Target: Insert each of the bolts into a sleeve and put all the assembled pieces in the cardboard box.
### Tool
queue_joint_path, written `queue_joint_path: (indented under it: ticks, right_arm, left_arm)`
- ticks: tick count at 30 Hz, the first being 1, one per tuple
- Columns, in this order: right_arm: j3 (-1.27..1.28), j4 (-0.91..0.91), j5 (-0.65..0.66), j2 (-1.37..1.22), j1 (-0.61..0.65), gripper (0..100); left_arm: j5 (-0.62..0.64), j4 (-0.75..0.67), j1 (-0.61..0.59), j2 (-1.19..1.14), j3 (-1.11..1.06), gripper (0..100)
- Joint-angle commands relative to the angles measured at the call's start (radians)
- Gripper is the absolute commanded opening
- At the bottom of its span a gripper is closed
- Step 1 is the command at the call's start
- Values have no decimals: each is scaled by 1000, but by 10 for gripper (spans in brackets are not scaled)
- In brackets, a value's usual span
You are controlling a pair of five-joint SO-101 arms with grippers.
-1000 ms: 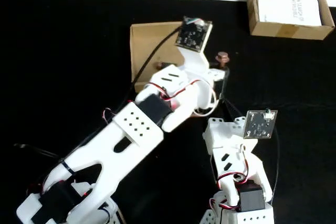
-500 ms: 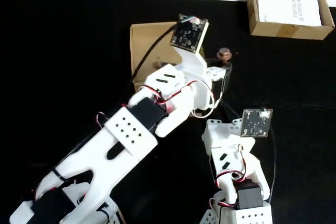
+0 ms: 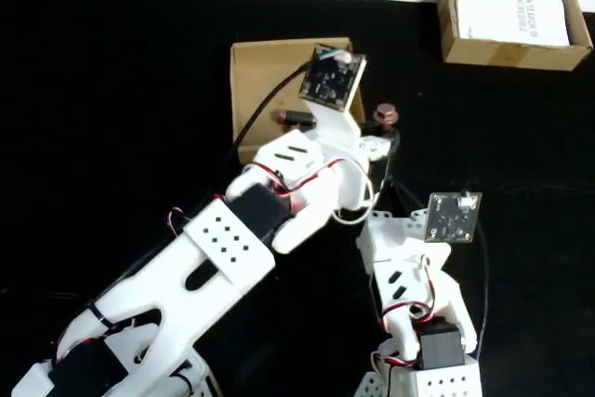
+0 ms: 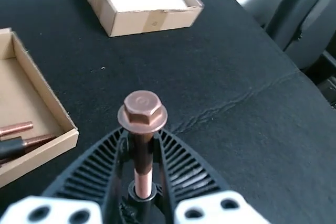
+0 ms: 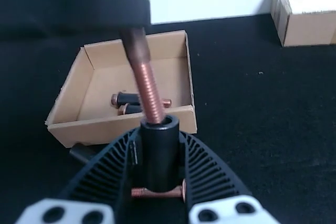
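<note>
My left gripper [image 4: 142,142] is shut on a copper bolt [image 4: 142,113] just below its hex head, with the shank pointing down. From above, the bolt head [image 3: 384,115] sits just right of the open cardboard box [image 3: 265,76]. My right gripper [image 5: 159,142] is shut on a black sleeve [image 5: 159,148] held upright. The bolt's threaded end [image 5: 149,95] slants down to the sleeve's open top. Assembled pieces [image 5: 128,100] lie inside the box [image 5: 100,82]; they also show from above as dark pieces [image 3: 296,118].
A second cardboard box [image 3: 513,16] with white content stands at the far right corner. A loose copper bolt [image 5: 157,191] lies on the black cloth under my right gripper. The right arm [image 3: 409,267] stands close beside the left arm [image 3: 232,239].
The left arm has brought the bolt a little down and toward the box side, onto the sleeve's top. The right arm has shifted slightly.
</note>
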State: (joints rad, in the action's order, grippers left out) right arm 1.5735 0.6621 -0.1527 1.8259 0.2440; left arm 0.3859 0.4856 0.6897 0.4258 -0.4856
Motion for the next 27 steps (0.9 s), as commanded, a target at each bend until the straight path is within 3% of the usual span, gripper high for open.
queue_joint_path:
  ticks: [1, 14, 19, 27]
  right_arm:
    - [-18, -22, -6, 7, 4, 7]
    - [-19, -30, -3, 7, 4, 7]
    - [-19, -28, -3, 7, 4, 7]
    - [-19, -28, -2, 7, 4, 7]
  left_arm:
    - [3, -2, 18, 33, -1, 9]
    - [-3, -11, 62, 39, -67, 9]
    - [-192, -9, 130, 41, -139, 9]
    - [-207, -9, 99, 35, -168, 13]
